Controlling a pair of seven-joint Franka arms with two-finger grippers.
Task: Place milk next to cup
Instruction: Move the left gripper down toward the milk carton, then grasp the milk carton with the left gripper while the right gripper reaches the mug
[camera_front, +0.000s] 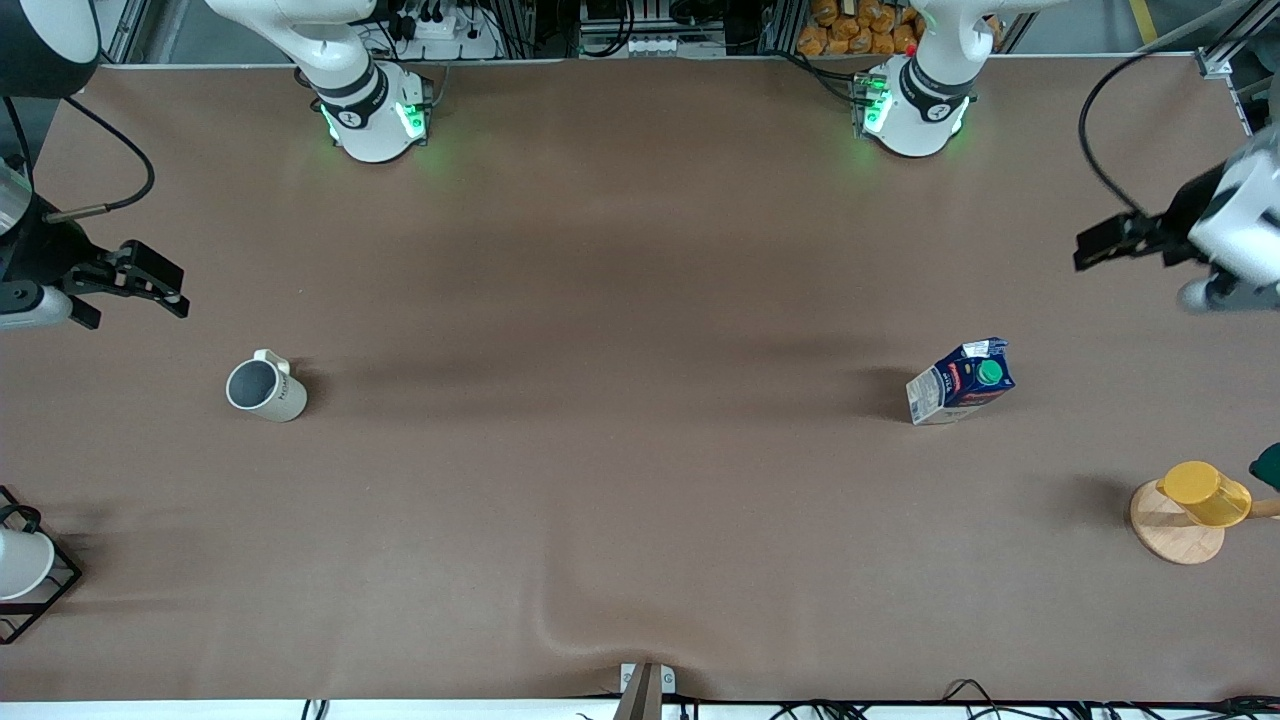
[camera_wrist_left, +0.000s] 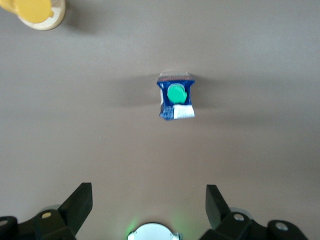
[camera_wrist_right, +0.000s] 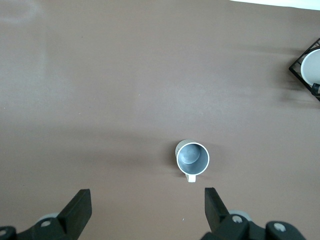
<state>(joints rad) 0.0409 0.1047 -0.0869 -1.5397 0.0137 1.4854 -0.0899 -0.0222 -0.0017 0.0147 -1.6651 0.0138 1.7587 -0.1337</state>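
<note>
Small dark blue gable-top milk carton (camera_front: 960, 382), green cap: upright, unheld, well apart from beige lettered mug (camera_front: 266, 388). Left gripper (camera_wrist_left: 149, 206) above carton, jaws wide for grasp. Right gripper (camera_wrist_right: 148, 207) above mug, wide, waiting.

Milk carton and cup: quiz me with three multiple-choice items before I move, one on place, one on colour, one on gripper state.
1. Where does the milk stand?
A. toward the left arm's end of the table
B. touching the cup
C. in the wire rack

2. What colour is the milk's cap?
A. red
B. green
C. yellow

3. How is the left gripper?
A. shut on the milk
B. shut on nothing
C. open, holding nothing

Answers:
1. A, the front view shows it at that end, with the cup away at the right arm's end.
2. B, the left wrist view shows a round green cap.
3. C, its fingers stand wide apart above bare table.
</note>
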